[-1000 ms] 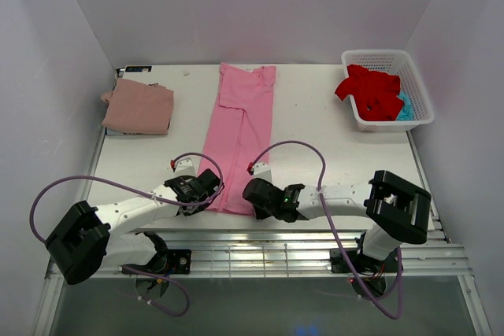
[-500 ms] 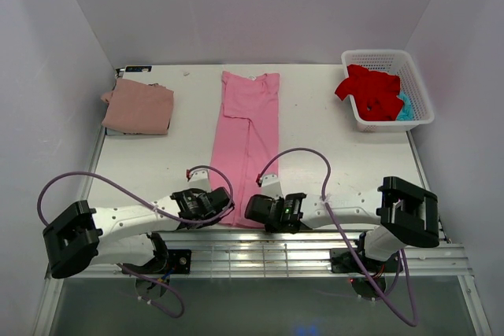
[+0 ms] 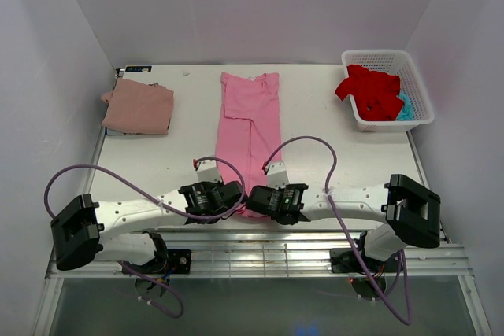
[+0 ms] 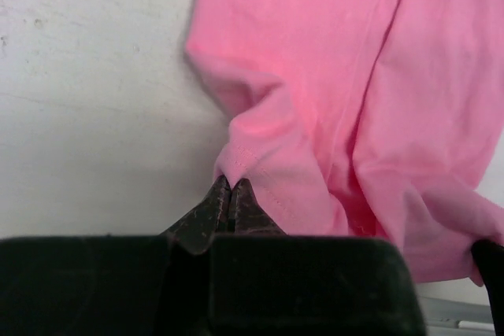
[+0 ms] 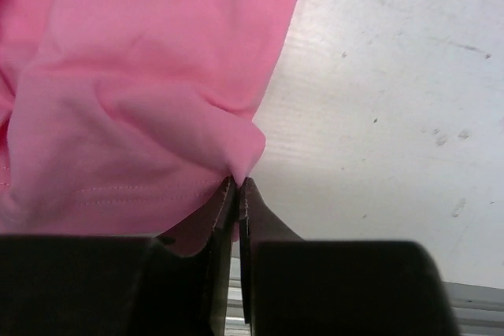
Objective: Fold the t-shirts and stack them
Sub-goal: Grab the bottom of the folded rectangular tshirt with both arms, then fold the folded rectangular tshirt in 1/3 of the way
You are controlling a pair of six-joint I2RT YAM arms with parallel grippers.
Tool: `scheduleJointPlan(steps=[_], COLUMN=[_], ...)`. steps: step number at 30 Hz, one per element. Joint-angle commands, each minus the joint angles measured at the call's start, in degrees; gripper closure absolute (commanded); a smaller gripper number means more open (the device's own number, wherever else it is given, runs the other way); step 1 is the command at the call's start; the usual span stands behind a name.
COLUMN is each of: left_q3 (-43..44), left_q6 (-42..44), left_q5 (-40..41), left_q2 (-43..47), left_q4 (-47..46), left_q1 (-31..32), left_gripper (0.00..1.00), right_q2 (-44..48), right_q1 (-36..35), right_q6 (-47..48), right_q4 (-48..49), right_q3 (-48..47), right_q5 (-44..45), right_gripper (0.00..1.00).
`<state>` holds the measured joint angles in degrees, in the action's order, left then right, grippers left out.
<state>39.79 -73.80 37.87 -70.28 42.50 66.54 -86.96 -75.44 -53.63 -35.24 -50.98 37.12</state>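
Both arms lie low along the bottom of the top view, forearms reaching inward so the wrists nearly meet at lower centre. The left gripper (image 4: 231, 190) is pinched tight on the near left hem corner of the pink tee (image 3: 250, 127). The right gripper (image 5: 239, 186) is clamped on the near right corner, with cloth bunched between them. The tee runs as a narrow strip up the middle of the table (image 3: 331, 155). A folded rose tee (image 3: 138, 106) sits upper left. The basket (image 3: 417, 84) at upper right holds a red tee (image 3: 370, 90) and a teal tee (image 3: 405, 109). Purple cables (image 3: 307, 141) arch over both wrists.
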Motion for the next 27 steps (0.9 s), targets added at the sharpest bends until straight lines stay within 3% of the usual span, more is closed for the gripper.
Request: scheduleJointPlan(steps=[1, 9, 13, 21, 27], left_q3=[3.62, 8.37, 7.06, 7.23, 5.91], left_q6=[-0.91, 3.66, 12.24, 21.06, 29.23], left_q5=[6.95, 12.58, 12.32, 13.02, 8.11], left_q2=[0.93, -5.74, -8.9, -12.16, -11.46], left_q4=[0.13, -3.99, -15.13, -23.77, -33.51], left_q1=[0.78, -0.01, -2.29, -10.46, -18.11], left_gripper=[1.0, 1.0, 1.0, 1.0, 1.0], right_q2=[0.3, -1.72, -4.62, -13.14, -15.35], right_q1=[3.27, 12.94, 16.63, 22.88, 25.51], right_q6=[3.69, 14.59, 20.04, 27.51, 29.54], right_q4=[-0.09, 10.8, 15.11, 18.19, 18.11], right_q3=[-5.44, -6.5, -9.65, -18.27, -21.88], right_q5=[5.85, 2.34, -0.12, -4.86, -6.1], right_gripper=[0.92, 0.92, 0.92, 0.92, 0.92])
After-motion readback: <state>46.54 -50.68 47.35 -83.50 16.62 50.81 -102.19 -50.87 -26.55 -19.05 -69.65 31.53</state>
